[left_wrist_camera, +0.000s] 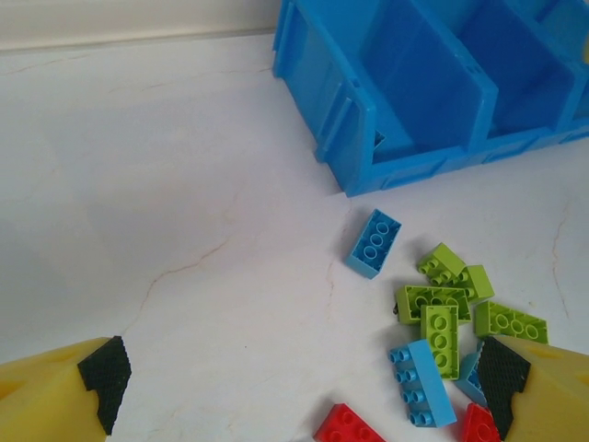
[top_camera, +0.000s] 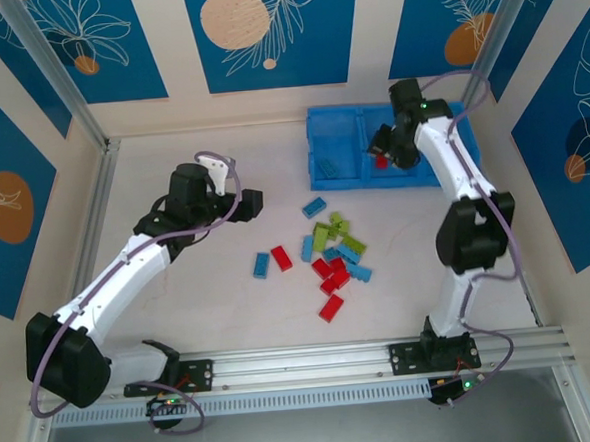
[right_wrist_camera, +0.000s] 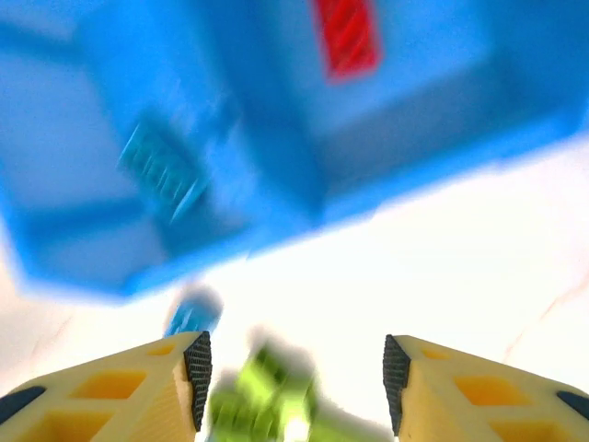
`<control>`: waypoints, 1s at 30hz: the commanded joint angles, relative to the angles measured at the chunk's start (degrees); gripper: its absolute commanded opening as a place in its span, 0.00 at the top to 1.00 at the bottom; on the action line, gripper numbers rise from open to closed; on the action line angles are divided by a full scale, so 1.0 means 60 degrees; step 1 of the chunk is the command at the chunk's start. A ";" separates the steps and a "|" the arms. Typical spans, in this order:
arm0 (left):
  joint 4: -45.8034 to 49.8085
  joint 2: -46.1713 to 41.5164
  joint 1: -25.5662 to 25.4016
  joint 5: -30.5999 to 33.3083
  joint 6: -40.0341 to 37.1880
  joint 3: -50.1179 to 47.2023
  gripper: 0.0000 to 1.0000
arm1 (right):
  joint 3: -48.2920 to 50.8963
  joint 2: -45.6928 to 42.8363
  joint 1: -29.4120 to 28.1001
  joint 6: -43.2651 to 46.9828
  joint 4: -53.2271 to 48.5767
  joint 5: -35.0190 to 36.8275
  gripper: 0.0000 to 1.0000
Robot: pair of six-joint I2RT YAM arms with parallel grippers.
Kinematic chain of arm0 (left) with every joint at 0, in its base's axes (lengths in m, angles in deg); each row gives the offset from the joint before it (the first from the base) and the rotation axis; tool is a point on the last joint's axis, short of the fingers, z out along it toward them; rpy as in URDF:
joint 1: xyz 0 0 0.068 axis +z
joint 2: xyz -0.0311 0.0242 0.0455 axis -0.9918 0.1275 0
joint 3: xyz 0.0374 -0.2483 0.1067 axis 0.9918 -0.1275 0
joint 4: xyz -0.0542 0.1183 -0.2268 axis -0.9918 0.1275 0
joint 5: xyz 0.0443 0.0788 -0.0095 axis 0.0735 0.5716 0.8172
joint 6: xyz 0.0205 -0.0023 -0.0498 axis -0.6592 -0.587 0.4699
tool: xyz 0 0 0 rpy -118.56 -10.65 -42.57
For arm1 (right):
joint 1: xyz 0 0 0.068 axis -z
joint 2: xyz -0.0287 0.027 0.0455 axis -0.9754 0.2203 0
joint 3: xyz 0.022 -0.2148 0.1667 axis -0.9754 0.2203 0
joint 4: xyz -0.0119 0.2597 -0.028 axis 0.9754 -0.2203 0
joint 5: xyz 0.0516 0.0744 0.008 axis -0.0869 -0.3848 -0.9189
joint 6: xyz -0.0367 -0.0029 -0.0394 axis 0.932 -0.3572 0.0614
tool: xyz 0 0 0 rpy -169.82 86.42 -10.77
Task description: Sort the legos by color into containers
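Note:
The legos (top_camera: 332,254) lie in a loose pile of red, light blue and lime green bricks at the table's middle. The containers (top_camera: 331,116), a blue three-part tray, stand at the back right. A red brick (top_camera: 381,162) lies in its middle compartment and a light blue brick (top_camera: 327,164) in the left one. My right gripper (top_camera: 382,140) hovers over the tray. In the blurred right wrist view the right gripper (right_wrist_camera: 296,368) is open and holds nothing, with the red brick (right_wrist_camera: 347,37) beyond it. My left gripper (top_camera: 244,202) is open wide, left of the pile.
In the left wrist view the left gripper (left_wrist_camera: 304,387) spans bare table, with a light blue brick (left_wrist_camera: 374,242), green bricks (left_wrist_camera: 451,299) and the tray wall (left_wrist_camera: 414,157) to the right. A metal rail (top_camera: 314,362) runs along the near edge. Walls enclose the table.

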 commanded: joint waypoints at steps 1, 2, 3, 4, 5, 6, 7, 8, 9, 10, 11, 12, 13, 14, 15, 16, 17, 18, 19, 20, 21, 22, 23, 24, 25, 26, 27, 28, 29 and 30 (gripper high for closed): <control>-0.0365 0.0141 0.0033 -0.0257 0.0171 0.0423 0.02 | 0.1431 -0.0814 -0.1538 -0.2162 0.0676 -0.1137 0.44; -0.0380 0.0195 0.0030 -0.0287 0.0204 0.0427 0.02 | 0.1553 -0.0745 -0.1921 -0.2685 0.0737 -0.1142 0.44; -0.0420 0.0220 0.0033 -0.0289 0.0211 0.0438 0.02 | 0.1591 -0.0583 -0.2236 -0.3018 0.0824 -0.1199 0.44; -0.0411 0.0252 0.0030 -0.0323 0.0219 0.0439 0.02 | 0.1551 -0.0342 -0.2459 -0.3302 0.0904 -0.1222 0.44; -0.0387 0.0274 0.0042 -0.0343 0.0217 0.0455 0.02 | 0.1434 -0.0007 -0.2661 -0.3582 0.0902 -0.1240 0.44; -0.0329 0.0297 0.0038 -0.0379 0.0201 0.0470 0.02 | 0.1213 0.0364 -0.2780 -0.3736 0.0863 -0.1293 0.44; -0.0226 0.0300 0.0033 -0.0408 0.0164 0.0490 0.02 | 0.1066 0.0680 -0.2891 -0.3820 0.0845 -0.1257 0.44; -0.0147 0.0276 0.0038 -0.0436 0.0112 0.0501 0.02 | 0.0824 0.1138 -0.2971 -0.3911 0.0764 -0.1231 0.44; -0.0068 0.0259 0.0036 -0.0452 0.0064 0.0493 0.02 | 0.0666 0.1393 -0.3028 -0.3925 0.0708 -0.1235 0.44; 0.0036 0.0230 0.0026 -0.0453 -0.0001 0.0501 0.02 | 0.0400 0.1789 -0.3065 -0.4014 0.0571 -0.1245 0.44; 0.0128 0.0179 0.0030 -0.0439 -0.0050 0.0479 0.01 | 0.0202 0.2181 -0.3075 -0.4067 0.0491 -0.1314 0.43; 0.0212 0.0136 0.0022 -0.0414 -0.0094 0.0477 0.02 | 0.0012 0.2462 -0.3069 -0.4085 0.0449 -0.1347 0.42; 0.0282 0.0064 0.0023 -0.0398 -0.0110 0.0444 0.01 | -0.0161 0.2734 -0.3067 -0.4107 0.0403 -0.1316 0.40; 0.0314 0.0016 0.0015 -0.0366 -0.0129 0.0417 0.01 | -0.0389 0.3012 -0.3042 -0.4148 0.0328 -0.1269 0.39; 0.0326 -0.0060 0.0027 -0.0351 -0.0118 0.0350 0.01 | -0.0581 0.3218 -0.3025 -0.4095 0.0338 -0.1267 0.37; 0.0336 -0.0135 0.0031 -0.0350 -0.0104 0.0276 0.01 | -0.0790 0.3458 -0.3002 -0.4046 0.0299 -0.1172 0.36; 0.0340 -0.0200 0.0017 -0.0330 -0.0088 0.0226 0.01 | -0.0977 0.3657 -0.2996 -0.3956 0.0245 -0.1025 0.36; 0.0353 -0.0254 0.0015 -0.0350 -0.0091 0.0147 0.01 | -0.1190 0.3884 -0.2993 -0.3832 0.0131 -0.0936 0.35; 0.0413 -0.0313 0.0007 -0.0397 -0.0150 0.0110 0.01 | -0.1469 0.4090 -0.2965 -0.3749 0.0002 -0.0931 0.35; 0.0462 -0.0340 0.0017 -0.0441 -0.0239 0.0070 0.00 | -0.1645 0.4258 -0.2952 -0.3688 -0.0089 -0.0917 0.35; 0.0555 -0.0385 0.0022 -0.0494 -0.0366 0.0023 0.00 | -0.1786 0.4392 -0.2952 -0.3666 -0.0163 -0.0927 0.35; 0.0619 -0.0431 0.0032 -0.0517 -0.0472 -0.0011 0.00 | -0.1866 0.4484 -0.2937 -0.3669 -0.0174 -0.0923 0.35; 0.0681 -0.0446 0.0023 -0.0526 -0.0553 -0.0056 0.00 | -0.1865 0.4549 -0.2927 -0.3724 -0.0196 -0.0913 0.35; 0.0739 -0.0475 0.0023 -0.0534 -0.0628 -0.0102 0.00 | -0.1861 0.4616 -0.2928 -0.3787 -0.0222 -0.0923 0.35; 0.0781 -0.0504 0.0012 -0.0538 -0.0713 -0.0152 0.00 | -0.1858 0.4690 -0.2936 -0.3836 -0.0284 -0.0969 0.35; 0.0811 -0.0524 0.0015 -0.0541 -0.0758 -0.0171 0.00 | -0.1865 0.4764 -0.2948 -0.3850 -0.0337 -0.1023 0.36; 0.0835 -0.0535 0.0015 -0.0581 -0.0851 -0.0188 0.00 | -0.1872 0.4820 -0.2971 -0.3854 -0.0408 -0.1021 0.36; 0.0872 -0.0535 0.0014 -0.0622 -0.0941 -0.0210 0.00 | -0.1864 0.4859 -0.2994 -0.3859 -0.0505 -0.0968 0.36; 0.0917 -0.0535 0.0017 -0.0640 -0.1047 -0.0204 0.00 | -0.1858 0.4880 -0.3008 -0.3842 -0.0566 -0.0946 0.36; 0.0992 -0.0524 0.0015 -0.0683 -0.1193 -0.0207 0.00 | -0.1811 0.4906 -0.3009 -0.3825 -0.0584 -0.0930 0.37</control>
